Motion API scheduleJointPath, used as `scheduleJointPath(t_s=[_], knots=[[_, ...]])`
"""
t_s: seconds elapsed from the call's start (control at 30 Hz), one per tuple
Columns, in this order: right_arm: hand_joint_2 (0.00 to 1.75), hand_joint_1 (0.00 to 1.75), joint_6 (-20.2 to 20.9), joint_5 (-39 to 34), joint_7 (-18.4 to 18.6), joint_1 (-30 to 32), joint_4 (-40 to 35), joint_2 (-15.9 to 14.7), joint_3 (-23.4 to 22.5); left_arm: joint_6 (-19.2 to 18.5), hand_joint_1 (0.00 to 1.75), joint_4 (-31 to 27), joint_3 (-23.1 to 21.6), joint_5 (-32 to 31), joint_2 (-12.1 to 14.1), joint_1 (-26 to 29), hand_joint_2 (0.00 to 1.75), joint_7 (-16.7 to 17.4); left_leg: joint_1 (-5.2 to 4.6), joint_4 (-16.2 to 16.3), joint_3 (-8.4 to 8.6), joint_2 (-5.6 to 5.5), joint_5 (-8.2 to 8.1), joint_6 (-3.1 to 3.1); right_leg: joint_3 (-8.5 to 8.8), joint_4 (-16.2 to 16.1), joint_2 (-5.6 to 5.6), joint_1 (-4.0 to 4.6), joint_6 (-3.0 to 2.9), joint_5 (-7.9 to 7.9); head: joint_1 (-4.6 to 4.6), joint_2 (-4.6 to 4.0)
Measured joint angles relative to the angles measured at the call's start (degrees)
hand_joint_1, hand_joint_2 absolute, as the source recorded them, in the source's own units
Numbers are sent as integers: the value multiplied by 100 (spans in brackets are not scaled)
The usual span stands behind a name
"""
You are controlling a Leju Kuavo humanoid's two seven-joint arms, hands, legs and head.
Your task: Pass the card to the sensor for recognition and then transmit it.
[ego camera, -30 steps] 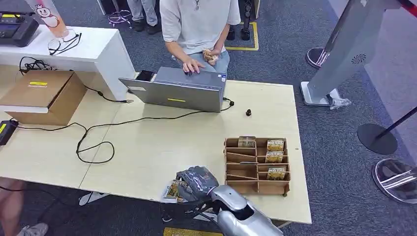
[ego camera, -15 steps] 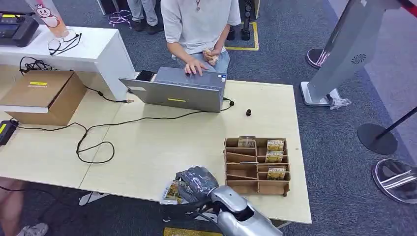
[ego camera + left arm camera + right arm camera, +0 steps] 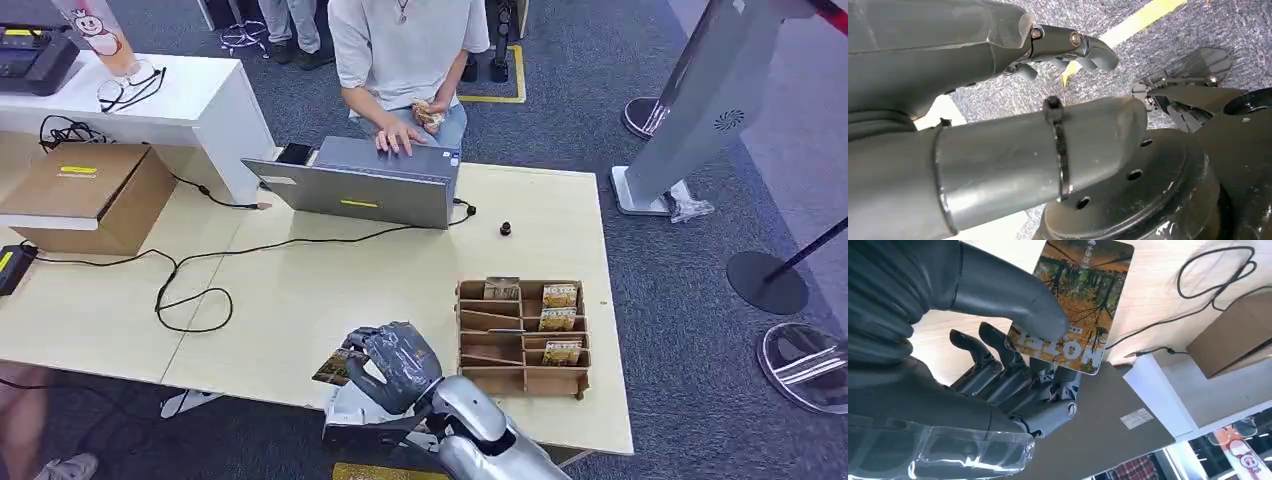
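Slippage is the chief risk: the card (image 3: 1075, 305) is pinched by the right hand (image 3: 392, 362) between the thumb and the fingers (image 3: 998, 360) along one short edge only, most of it standing free. It is held above the desk (image 3: 300, 290) near the front edge, at about nine o'clock from the wooden card rack (image 3: 522, 338). A quick swing could twist it loose. The cable (image 3: 190, 290), lying at ten o'clock from the hand, could be snagged. Whether the left hand (image 3: 1073, 42) is closed cannot be told; it hangs over the floor.

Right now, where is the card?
In the head view, the card is pinched in the right hand at the table's near edge, left of the wooden organizer.
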Motion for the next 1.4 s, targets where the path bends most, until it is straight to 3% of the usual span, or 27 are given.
scheduleJointPath(t_s=[0.13, 0.27, 0.4, 0.83, 1.4], knots=[[175, 175, 436, -258, 114, -1, -94, -24, -2, 35, 0, 2, -2, -2, 28, -11, 0, -2, 0, 0, 0, 0, 0, 0, 0, 0, 0, 0, 0, 0, 0, 0], [175, 175, 1317, -917, 243, 2, -225, -55, -4, 103, 0, 20, -2, -9, 89, -30, 0, 9, 1, 0, 0, 0, 0, 0, -1, 0, 0, 0, 0, 0, 0, 0], [175, 175, 1681, -1335, 217, 34, -419, -131, -48, 144, 0, 76, 0, 15, 140, -28, 0, 0, 0, 0, 0, 0, 0, 0, -1, 0, 1, 1, 0, 0, 0, 0], [175, 175, 1768, -1537, 74, 344, -1012, -511, -173, 149, 0, 114, 35, 52, 190, 3, 0, -79, 1, 0, -1, 0, 0, 0, -1, 0, 0, 0, 0, 0, -2, 0], [175, 175, 1751, -1204, -61, 667, -1226, -804, -192, -210, 0, -79, 374, 68, 26, 145, 0, -35, 0, 0, -1, 0, -1, 0, -1, -1, 0, 0, 0, -1, 0, 0]])
